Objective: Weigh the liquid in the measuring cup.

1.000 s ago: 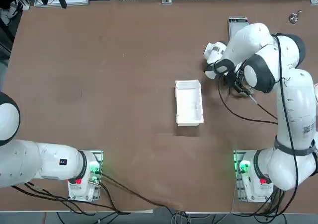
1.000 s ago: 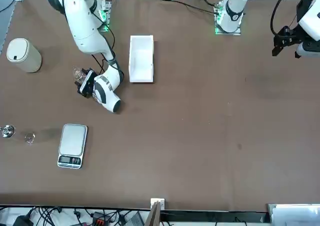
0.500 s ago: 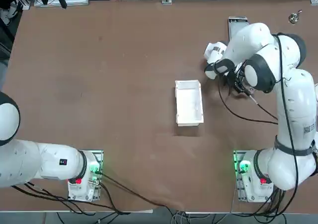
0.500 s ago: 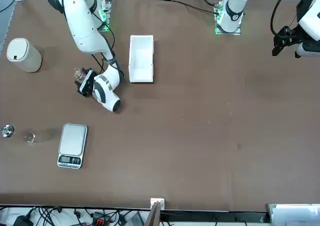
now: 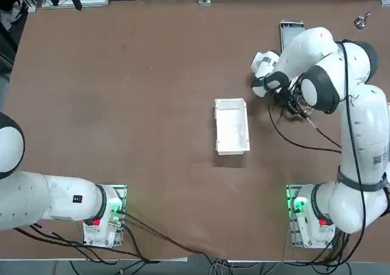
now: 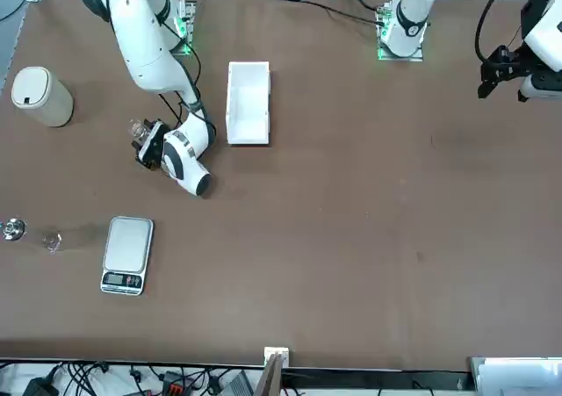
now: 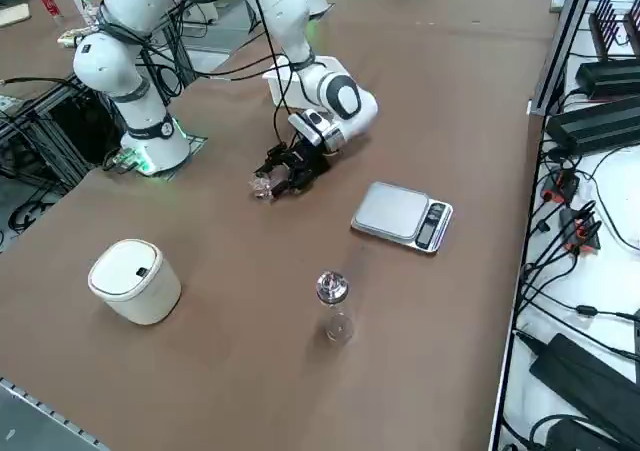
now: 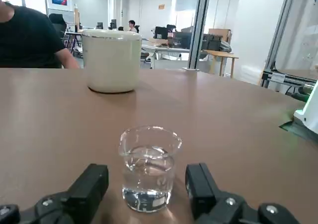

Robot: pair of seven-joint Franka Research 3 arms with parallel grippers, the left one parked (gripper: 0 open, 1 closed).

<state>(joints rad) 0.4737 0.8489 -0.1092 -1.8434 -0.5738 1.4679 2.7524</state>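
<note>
Right hand (image 8: 149,189) is sitting low on the counter (image 8: 238,119), fingers spread wide either side of the measuring cup (image 8: 149,168), not touching it. Overhead, the arm is hiding the cup entirely.

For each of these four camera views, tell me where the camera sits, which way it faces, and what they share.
Top: overhead, looking down; both arms' bases, white tray.
Front: across the table, facing the robot; right gripper at the measuring cup, scale nearer.
Right side: raised, looking diagonally down; right arm, scale, white canister.
Right wrist: on the wrist, level with the table; open fingers flanking the cup.
Shared: front, side and wrist views show cup and canister.
</note>
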